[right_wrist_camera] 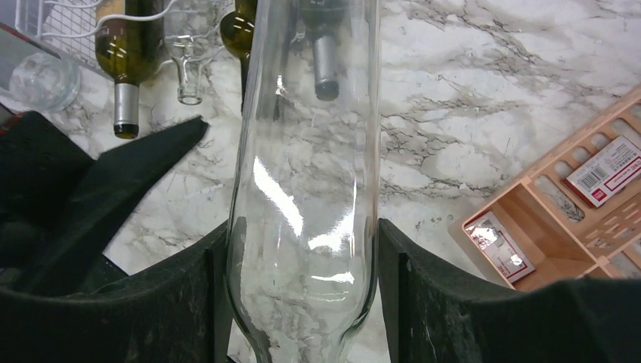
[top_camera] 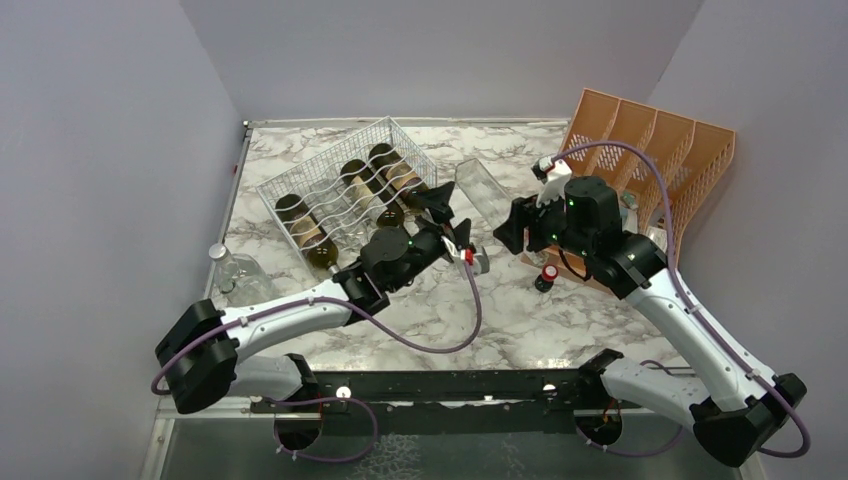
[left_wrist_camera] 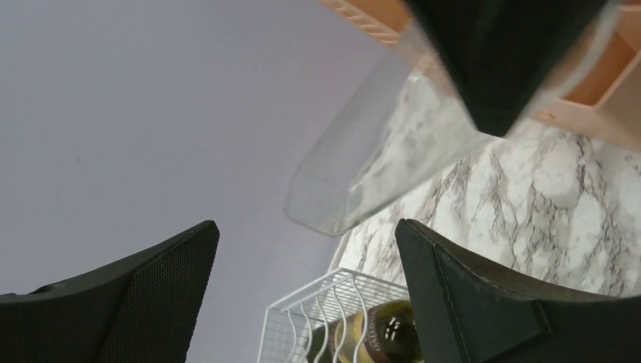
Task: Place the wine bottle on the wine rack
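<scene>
Wine bottle [right_wrist_camera: 310, 189] of clear glass is being held by the right gripper [right_wrist_camera: 302, 242]. Its jaws are being pressed against both sides of the wide body, and most of the bottle's length is being carried out beyond the fingertips. Seen from above, the bottle [top_camera: 480, 190] is being kept off the marble table [top_camera: 440, 310], slanted, with its far end pointing away from the right gripper [top_camera: 512, 225] toward the right side of the wine rack [top_camera: 320, 155].

The left gripper [top_camera: 445, 220] is being held with its jaws spread wide and nothing between them. In its own view the bottle [left_wrist_camera: 370, 166] is being seen above and beyond the open left gripper [left_wrist_camera: 306, 242], apart from both fingers. A corner of the rack [left_wrist_camera: 317, 302] is being shown low between the jaws, with a dark bottle [left_wrist_camera: 385, 336] lying in it.

Three dark bottles [top_camera: 365, 180] are being carried on the rack's wavy wires, to the far side of the left jaws. An orange file organizer [top_camera: 650, 150] is being shown behind the right gripper, and a second clear bottle [top_camera: 235, 275] is standing on the table, well apart from both grippers.
</scene>
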